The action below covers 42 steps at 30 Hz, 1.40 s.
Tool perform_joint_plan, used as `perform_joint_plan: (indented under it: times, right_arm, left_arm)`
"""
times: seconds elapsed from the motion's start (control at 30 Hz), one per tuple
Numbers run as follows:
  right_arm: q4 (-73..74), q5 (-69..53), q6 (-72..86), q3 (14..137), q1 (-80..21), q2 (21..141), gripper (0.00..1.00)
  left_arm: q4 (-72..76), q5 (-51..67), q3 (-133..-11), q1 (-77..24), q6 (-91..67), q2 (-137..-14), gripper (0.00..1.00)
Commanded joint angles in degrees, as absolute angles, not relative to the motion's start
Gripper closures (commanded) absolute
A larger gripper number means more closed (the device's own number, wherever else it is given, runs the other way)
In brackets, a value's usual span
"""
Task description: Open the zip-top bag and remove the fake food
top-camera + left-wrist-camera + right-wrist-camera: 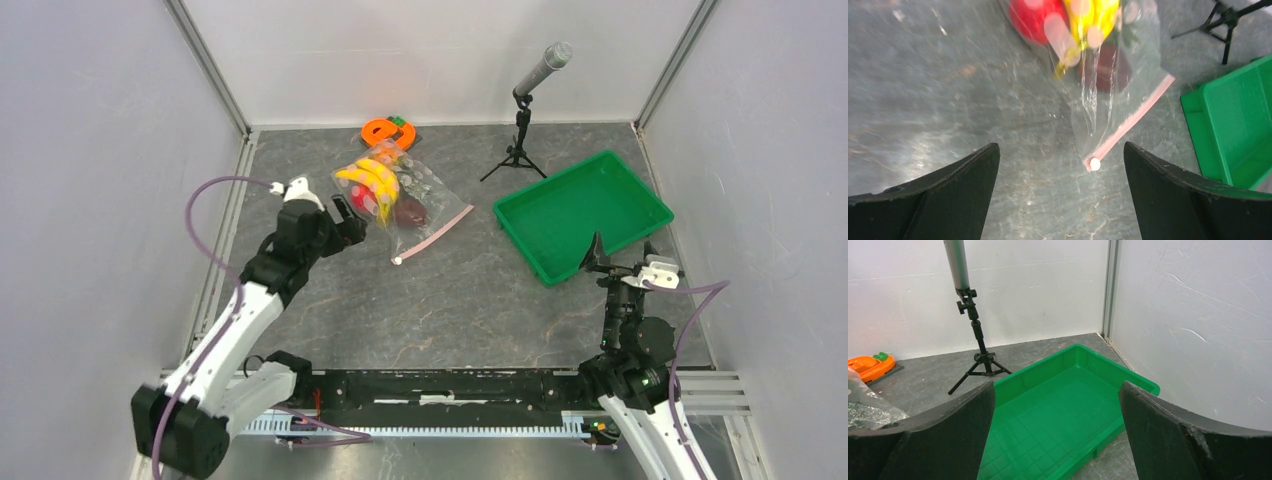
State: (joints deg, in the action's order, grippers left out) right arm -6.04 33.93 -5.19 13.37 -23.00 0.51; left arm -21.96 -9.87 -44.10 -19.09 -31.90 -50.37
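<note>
The zip-top bag (pixel 425 205) lies flat at the table's back middle, its pink zip strip (pixel 435 235) toward the front right. Inside are the fake food pieces: a yellow banana bunch (pixel 368 178), a red apple (pixel 360 200) and a dark maroon fruit (pixel 410 211). I cannot make out a pineapple. My left gripper (pixel 348 222) is open and empty at the bag's left edge. In the left wrist view the bag (pixel 1098 95), zip strip (pixel 1135 120) and its white end (pixel 1095 163) lie ahead between the open fingers (pixel 1060 147). My right gripper (pixel 622 262) is open and empty by the tray.
A green tray (pixel 640 195) sits at the right, empty; it also shows in the right wrist view (pixel 1108 365). A microphone on a small tripod (pixel 520 120) stands at the back. An orange "e"-shaped object (pixel 385 130) lies behind the bag. Walls close in on three sides.
</note>
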Motion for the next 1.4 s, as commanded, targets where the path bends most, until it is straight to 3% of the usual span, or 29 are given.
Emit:
perform_joint_plan:
  times: [0.0, 0.47, 0.8, 1.1, 1.37]
  right_arm:
    - [-8.1, 32.3, -5.2, 13.3, -23.6, -6.4, 0.02]
    - [-8.4, 31.4, -5.8, 12.9, -24.3, -8.1, 0.02]
    - [-8.7, 30.1, -6.2, 12.7, -24.4, -8.1, 0.02]
    - [-8.6, 28.5, -6.6, 12.8, -24.4, -6.2, 0.02]
    - [-8.2, 25.9, -6.7, 13.1, -24.4, -3.9, 0.02]
  left_arm:
    - [-16.3, -1.4, -43.3, -19.0, -44.2, -59.0, 0.0]
    - [9.4, 3.8, -31.9, -18.9, -58.9, -71.0, 0.0]
    - [17.8, 6.3, -32.6, -19.8, -61.6, -80.6, 0.03]
    - [25.2, 7.0, -31.7, -22.4, -64.2, -84.6, 0.26]
    - [27.6, 6.2, -29.4, -24.0, -64.8, -82.6, 0.54]
